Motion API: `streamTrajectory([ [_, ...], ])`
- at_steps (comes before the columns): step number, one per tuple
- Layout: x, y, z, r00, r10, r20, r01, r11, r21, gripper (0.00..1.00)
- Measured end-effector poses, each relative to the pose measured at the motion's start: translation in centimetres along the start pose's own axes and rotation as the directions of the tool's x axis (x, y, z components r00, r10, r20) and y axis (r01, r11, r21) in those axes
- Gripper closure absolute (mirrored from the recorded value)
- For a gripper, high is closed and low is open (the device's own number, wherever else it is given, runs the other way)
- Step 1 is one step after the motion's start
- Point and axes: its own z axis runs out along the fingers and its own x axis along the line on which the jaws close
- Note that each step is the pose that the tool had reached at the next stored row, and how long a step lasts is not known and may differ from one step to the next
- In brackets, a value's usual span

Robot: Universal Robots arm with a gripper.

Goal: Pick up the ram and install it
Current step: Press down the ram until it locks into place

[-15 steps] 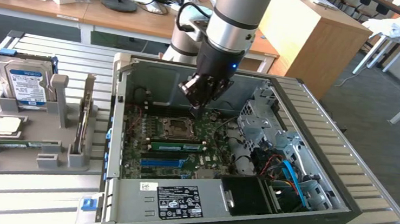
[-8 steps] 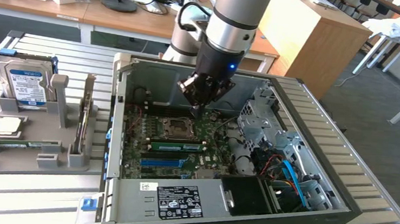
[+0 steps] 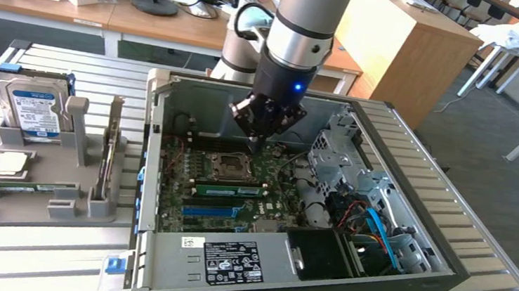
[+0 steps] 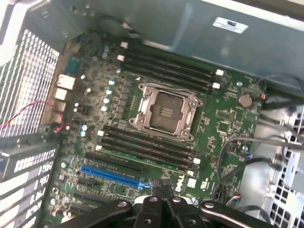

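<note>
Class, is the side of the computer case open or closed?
Open: no side panel covers the computer case, and its motherboard lies exposed.

The word DELL stands in white letters on the green motherboard, just beside the closed gripper fingertips. Other stickers' print is unreadable.

Open computer case, motherboard, hard drive, grey holder tray

Closed gripper over open computer case's motherboard; ram on edge in grey holder beside it.
</note>
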Motion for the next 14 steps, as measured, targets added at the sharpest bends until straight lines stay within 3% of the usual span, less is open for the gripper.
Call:
streamTrajectory([
  [7, 0.06, 0.01, 0.11, 0.9943, 0.107, 0.0043, -0.107, 0.9943, 0.0014, 0.9],
  [14, 0.18, 0.03, 0.22, 0.9791, 0.203, 0.0082, -0.203, 0.9791, 0.0022, 0.9],
])
